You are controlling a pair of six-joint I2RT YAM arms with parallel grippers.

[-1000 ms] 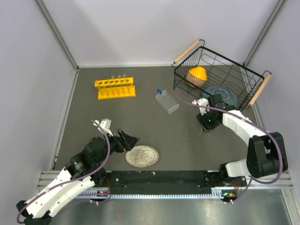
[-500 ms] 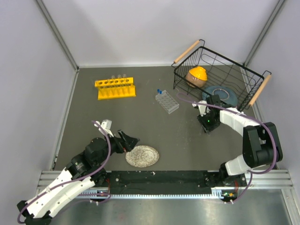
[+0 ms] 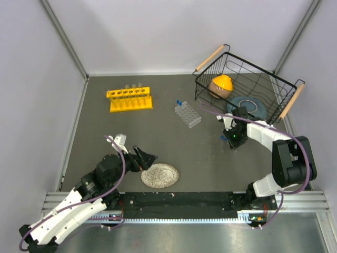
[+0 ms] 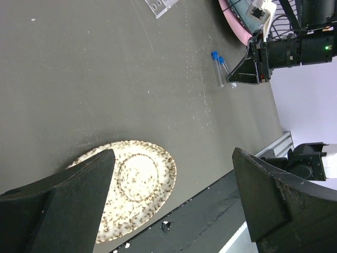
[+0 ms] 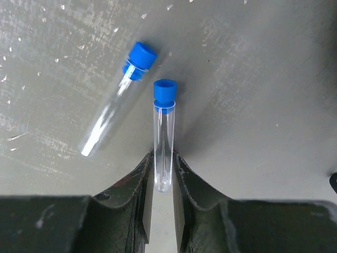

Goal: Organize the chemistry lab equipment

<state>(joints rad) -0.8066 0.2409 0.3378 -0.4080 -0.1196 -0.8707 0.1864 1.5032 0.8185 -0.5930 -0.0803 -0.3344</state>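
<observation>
while side by side, two vials (image 5: 117, 103)

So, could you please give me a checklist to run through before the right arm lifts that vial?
1. Right gripper centred on the nearer vial: ok, jaws against both its sides.
2. Second vial apart from the grip: ok.
3. Grip near the vial's middle: not ok, it sits at the closed end.
4. Clear grid rack has free holes: ok.
5. Left gripper out of the way: ok, open near the speckled plate.
</observation>
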